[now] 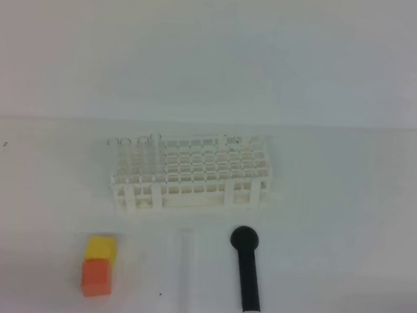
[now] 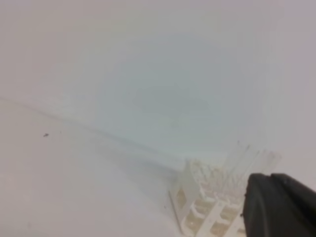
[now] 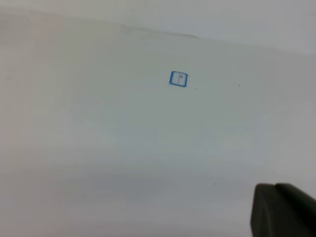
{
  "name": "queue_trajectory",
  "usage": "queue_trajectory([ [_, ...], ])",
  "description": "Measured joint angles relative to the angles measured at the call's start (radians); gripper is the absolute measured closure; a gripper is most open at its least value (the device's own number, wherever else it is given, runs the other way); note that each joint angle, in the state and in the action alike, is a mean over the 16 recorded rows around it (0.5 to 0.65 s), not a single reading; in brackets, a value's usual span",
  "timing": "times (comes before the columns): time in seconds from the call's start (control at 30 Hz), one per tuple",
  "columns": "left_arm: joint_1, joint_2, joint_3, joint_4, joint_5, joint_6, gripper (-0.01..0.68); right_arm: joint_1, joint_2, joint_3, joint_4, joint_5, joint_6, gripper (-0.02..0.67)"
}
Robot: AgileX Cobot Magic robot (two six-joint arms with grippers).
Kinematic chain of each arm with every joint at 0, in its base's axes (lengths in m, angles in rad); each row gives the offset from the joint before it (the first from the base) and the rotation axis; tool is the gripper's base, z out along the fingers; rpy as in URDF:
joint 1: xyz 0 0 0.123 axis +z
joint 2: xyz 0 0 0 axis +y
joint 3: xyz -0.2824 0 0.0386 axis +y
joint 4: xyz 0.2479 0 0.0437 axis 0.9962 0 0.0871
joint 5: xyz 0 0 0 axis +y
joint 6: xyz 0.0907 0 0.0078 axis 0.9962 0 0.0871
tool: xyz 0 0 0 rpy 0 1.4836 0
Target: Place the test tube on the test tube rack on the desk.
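Observation:
The clear test tube point(image 1: 183, 276) lies flat on the white desk point(image 1: 334, 208), in front of the test tube rack and pointing toward it. The white lattice test tube rack point(image 1: 193, 173) stands mid-desk, with a few clear tubes point(image 1: 134, 148) upright in its back left corner. Neither gripper shows in the exterior high view. In the left wrist view only a black piece of my left gripper point(image 2: 279, 207) shows at the lower right, beside the rack's end point(image 2: 207, 210). In the right wrist view only a black piece of my right gripper point(image 3: 284, 210) shows over bare desk.
A black tool with a round head point(image 1: 245, 270) lies right of the test tube. A yellow block point(image 1: 101, 247) and an orange block point(image 1: 95, 276) sit to its left. A small blue square mark point(image 3: 178, 79) is on the desk at the right.

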Motion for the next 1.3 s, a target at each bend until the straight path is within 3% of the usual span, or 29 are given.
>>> queue_trajectory([
  [0.27,0.000,0.000,0.000,-0.059,-0.071,-0.060,0.673,0.000,0.000,0.000,0.000,0.000,0.000,0.650],
  [0.7,0.000,0.001,-0.023,-0.159,-0.368,-0.287,0.673,0.000,0.000,0.000,0.000,0.000,0.000,0.650],
  [0.87,0.000,0.014,-0.082,-0.114,-0.306,-0.293,0.673,0.000,0.000,0.000,0.000,0.000,0.000,0.650],
  [1.13,0.000,0.113,-0.217,-0.025,-0.048,-0.139,0.673,0.000,0.000,0.000,0.000,0.000,0.000,0.650],
  [1.3,-0.008,0.207,-0.284,0.004,-0.049,-0.034,0.673,0.000,0.000,0.000,0.000,0.000,0.000,0.650],
])
